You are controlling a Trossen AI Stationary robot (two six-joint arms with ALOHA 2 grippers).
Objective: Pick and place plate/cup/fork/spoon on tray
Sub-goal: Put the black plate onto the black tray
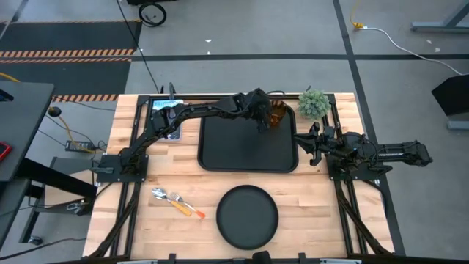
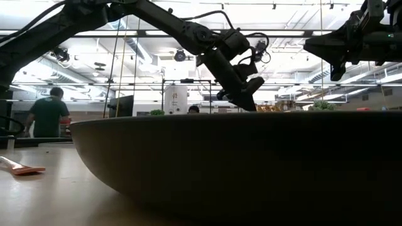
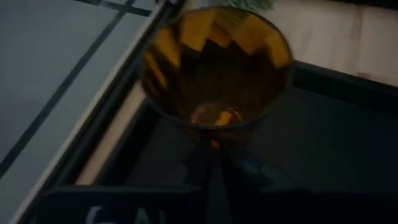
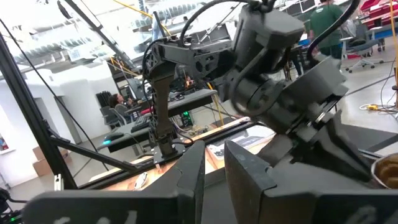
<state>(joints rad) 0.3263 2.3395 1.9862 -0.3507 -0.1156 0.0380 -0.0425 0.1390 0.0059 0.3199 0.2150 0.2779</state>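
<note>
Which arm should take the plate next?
Probably the right. The left gripper is busy with the cup at the tray's far right corner, while the right gripper waits beside the tray; the plate lies between both bases.

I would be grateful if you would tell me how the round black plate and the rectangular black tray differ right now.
The round matte black plate is a circle, while the large black rectangular tray has straight sides and rounded corners. The plate is clearly smaller than the tray. The plate lies bare at the table's near edge; the tray sits at the far edge with the left gripper holding the amber ribbed cup at its far right corner. Both are black with raised rims.
</note>
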